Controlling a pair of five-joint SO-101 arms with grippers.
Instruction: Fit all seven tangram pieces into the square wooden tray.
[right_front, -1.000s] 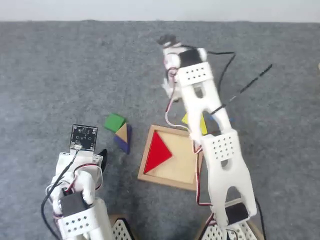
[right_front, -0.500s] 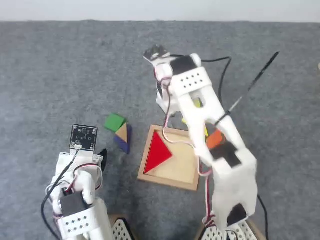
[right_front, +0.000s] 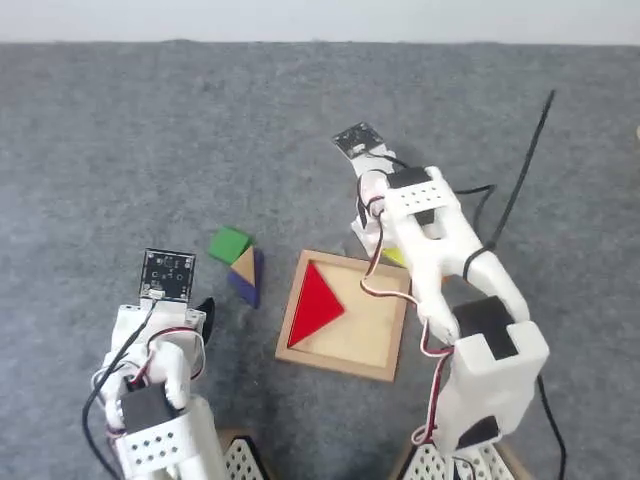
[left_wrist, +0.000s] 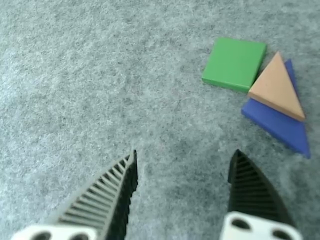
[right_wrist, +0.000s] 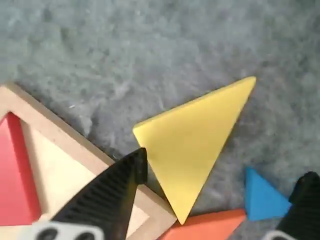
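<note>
The square wooden tray (right_front: 383, 335) lies mid-table with a red triangle (right_front: 314, 300) in its left half. A green square (right_front: 230, 243), a tan triangle (right_front: 243, 263) and a blue piece (right_front: 249, 283) sit together left of the tray. My left gripper (left_wrist: 185, 157) stands open over bare carpet, short of the green square (left_wrist: 235, 64). My right gripper (right_wrist: 225, 165) is open just above a yellow triangle (right_wrist: 195, 140) lying beside the tray's corner (right_wrist: 75, 145). A small blue triangle (right_wrist: 262, 200) and an orange piece (right_wrist: 210, 226) lie next to the yellow one.
Grey carpet covers the whole table. The right arm (right_front: 420, 215) reaches over the tray's far right corner and hides most of the pieces there; a sliver of yellow (right_front: 393, 257) shows. The far and left carpet lies open.
The right arm has pulled back from the far side and tipped down over the yellow triangle by the tray's far right corner. The left arm and the pieces have not moved.
</note>
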